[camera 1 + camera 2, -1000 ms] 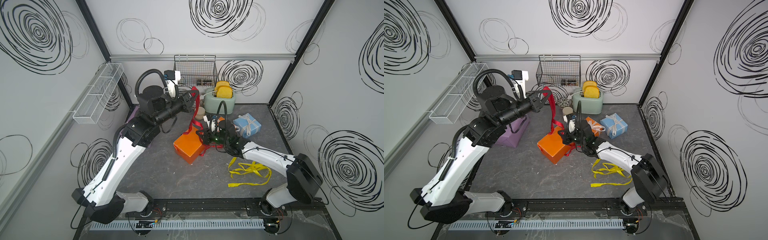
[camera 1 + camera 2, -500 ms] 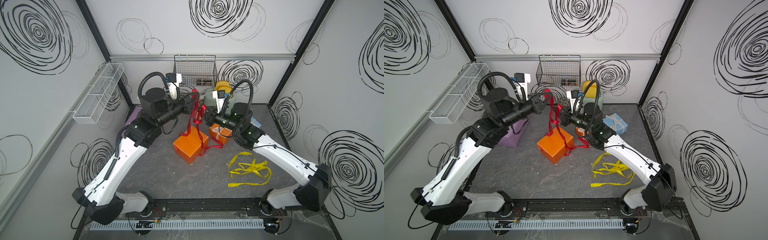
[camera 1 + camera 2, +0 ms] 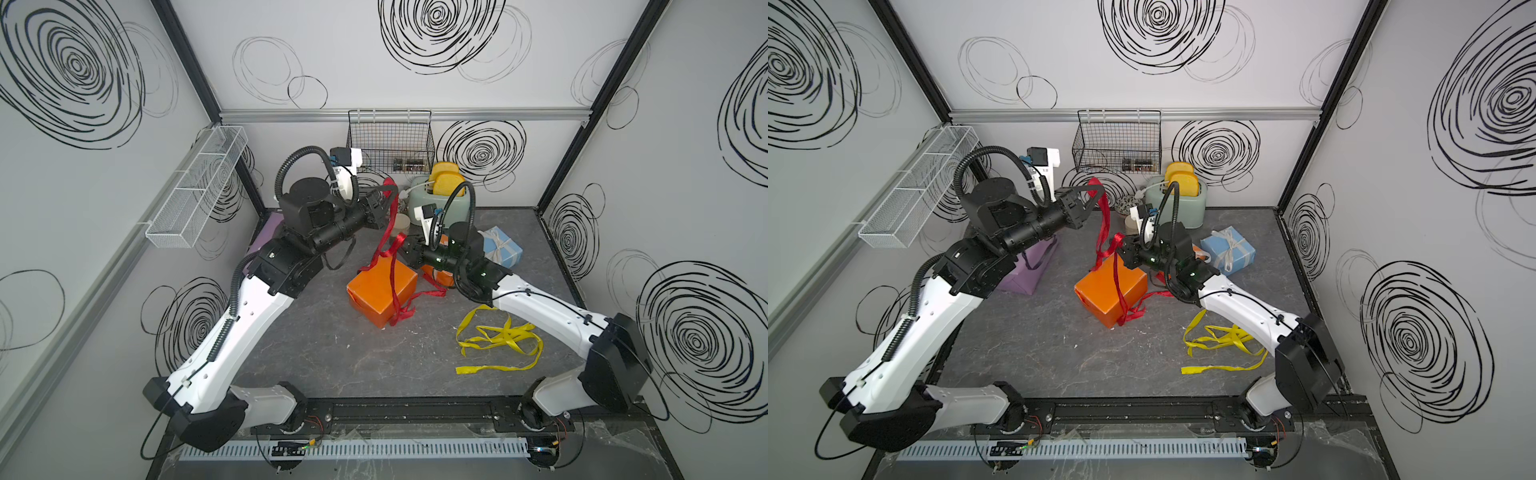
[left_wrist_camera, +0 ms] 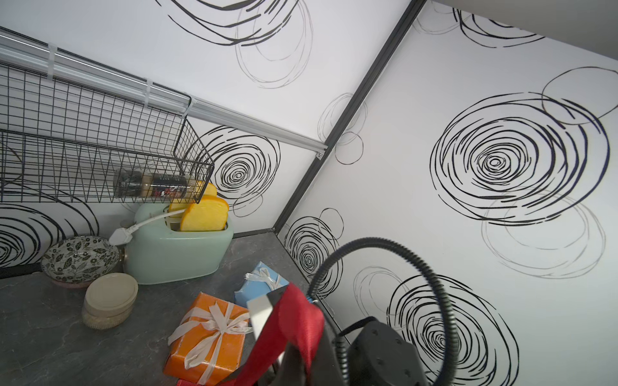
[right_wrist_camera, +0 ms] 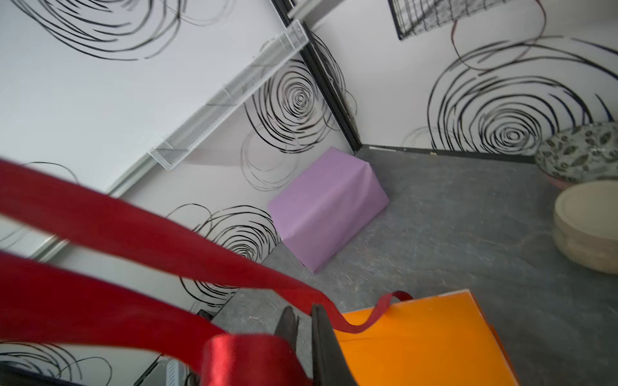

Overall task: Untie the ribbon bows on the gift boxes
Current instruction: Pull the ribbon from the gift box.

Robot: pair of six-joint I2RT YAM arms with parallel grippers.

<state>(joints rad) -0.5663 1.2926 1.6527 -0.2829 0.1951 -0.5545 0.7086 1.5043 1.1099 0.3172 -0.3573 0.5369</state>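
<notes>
A dark red ribbon [image 3: 390, 216] runs up from the medium orange box [image 3: 380, 291] to my left gripper [image 3: 384, 193], which is shut on its upper end high above the table. Just above that box's far corner, my right gripper [image 5: 302, 312] shows a narrow gap between its fingers. A loop of the red ribbon [image 5: 133, 227] drapes over one finger. The smaller orange box [image 4: 207, 334] and the light-blue box [image 3: 500, 247] keep white bows. A bare lilac box [image 5: 324, 207] lies at the back left. The yellow ribbon [image 3: 494, 340] lies loose on the table.
A mint-green toaster [image 3: 440, 199] with yellow slices, a patterned bowl [image 4: 78, 257] and a round wooden lid [image 4: 110, 295] stand along the back wall. A black wire basket [image 3: 390, 141] hangs above them. A white mesh shelf [image 3: 199, 187] sticks out from the left wall.
My right arm rose with the red ribbon, then came partway back down, and its jaws have parted slightly. My left gripper stays high, still holding the ribbon.
</notes>
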